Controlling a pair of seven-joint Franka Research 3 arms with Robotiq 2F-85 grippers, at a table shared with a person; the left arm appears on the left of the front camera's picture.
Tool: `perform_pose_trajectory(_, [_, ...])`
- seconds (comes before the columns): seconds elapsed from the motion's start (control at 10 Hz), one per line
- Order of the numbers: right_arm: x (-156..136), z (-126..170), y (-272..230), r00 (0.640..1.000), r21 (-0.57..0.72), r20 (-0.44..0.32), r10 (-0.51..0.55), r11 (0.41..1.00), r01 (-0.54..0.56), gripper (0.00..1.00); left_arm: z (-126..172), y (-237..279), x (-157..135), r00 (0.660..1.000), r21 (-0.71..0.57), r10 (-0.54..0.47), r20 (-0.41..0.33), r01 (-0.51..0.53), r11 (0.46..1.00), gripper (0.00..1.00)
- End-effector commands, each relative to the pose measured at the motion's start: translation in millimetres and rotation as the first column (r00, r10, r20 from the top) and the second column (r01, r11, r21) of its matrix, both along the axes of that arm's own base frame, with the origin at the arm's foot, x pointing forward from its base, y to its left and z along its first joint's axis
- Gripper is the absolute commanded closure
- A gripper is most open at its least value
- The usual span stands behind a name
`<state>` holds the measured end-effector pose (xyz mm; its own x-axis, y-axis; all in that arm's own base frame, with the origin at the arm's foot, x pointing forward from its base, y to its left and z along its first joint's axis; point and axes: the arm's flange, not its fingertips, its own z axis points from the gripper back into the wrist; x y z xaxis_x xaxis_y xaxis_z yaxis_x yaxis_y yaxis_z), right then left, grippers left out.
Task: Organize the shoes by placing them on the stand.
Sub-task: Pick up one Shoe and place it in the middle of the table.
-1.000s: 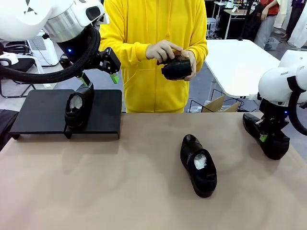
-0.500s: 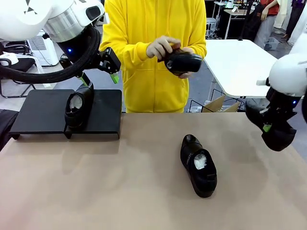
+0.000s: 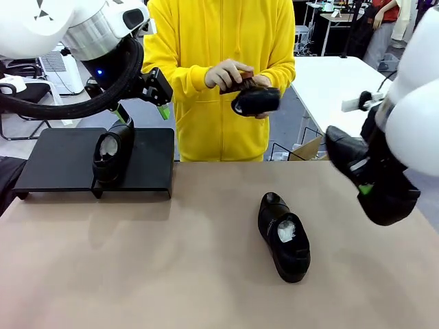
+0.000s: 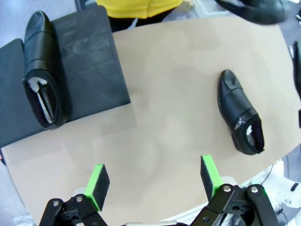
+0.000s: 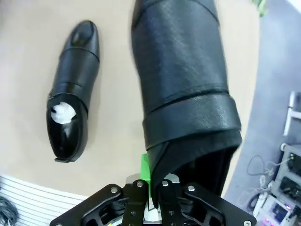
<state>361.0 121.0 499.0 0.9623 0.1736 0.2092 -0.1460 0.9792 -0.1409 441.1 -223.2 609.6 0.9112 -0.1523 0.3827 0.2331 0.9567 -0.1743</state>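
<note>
**A:** Entry for the stand?

**B:** Low, flat, matte-black rectangular stand (image 3: 55, 161) on short legs. It sits at the far left of the beige tabletop (image 3: 171, 274).

**A:** Shoes?

**B:** Four glossy black leather dress shoes.
- Listed as the first shoe (image 3: 112, 156): white paper inside, on the stand, right of its middle.
- Listed as the second shoe (image 3: 283, 236): white paper inside, lying on the tabletop right of centre, well apart from the stand.
- Listed as the third shoe (image 5: 181, 70): off the tabletop at its right side, carried by the side rim of its opening.
- Listed as the fourth shoe (image 3: 255, 101): in the hands of a person in a yellow hooded top (image 3: 206, 116) at the far side, with a small brown brush (image 3: 241, 83) against it.

**A:** Tools?

**B:** The left tool (image 4: 154, 175) hovers above the stand, its green pads wide apart with nothing between them. The right tool (image 5: 151, 179) is clamped on the side rim of the third shoe's opening.
</note>
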Motion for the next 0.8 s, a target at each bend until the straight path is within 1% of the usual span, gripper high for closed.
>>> perform_pose_trajectory(0.0, [32,1,-41,0.998,0.041,-0.003,-0.055,0.998,0.055,1.00,1,4,0,1.000,-0.007,-0.008,0.001,0.008,1.000,0.00])
perform_pose_trajectory(0.3, [32,1,-41,0.998,0.041,-0.003,-0.055,0.998,0.055,1.00,1,4,0,1.000,-0.007,-0.008,0.001,0.008,1.000,0.00])
perform_pose_trajectory(0.4, [24,-8,-43,0.997,0.045,-0.030,-0.075,0.996,0.076,1.00,1,4,0,1.000,-0.007,-0.008,0.001,0.008,1.000,0.00])
perform_pose_trajectory(0.5, [23,-9,-20,0.996,0.086,0.006,-0.085,0.993,0.084,1.00,1,4,0,1.000,-0.007,-0.008,0.001,0.008,1.000,0.00])
perform_pose_trajectory(0.6, [17,-3,13,0.999,0.212,0.046,-0.004,0.977,-0.006,1.00,1,4,0,1.000,-0.007,-0.008,0.001,0.008,1.000,0.00])
perform_pose_trajectory(0.7, [11,0,48,0.997,0.275,0.053,0.056,0.959,-0.069,1.00,1,4,0,1.000,-0.007,-0.008,0.001,0.008,1.000,0.00])
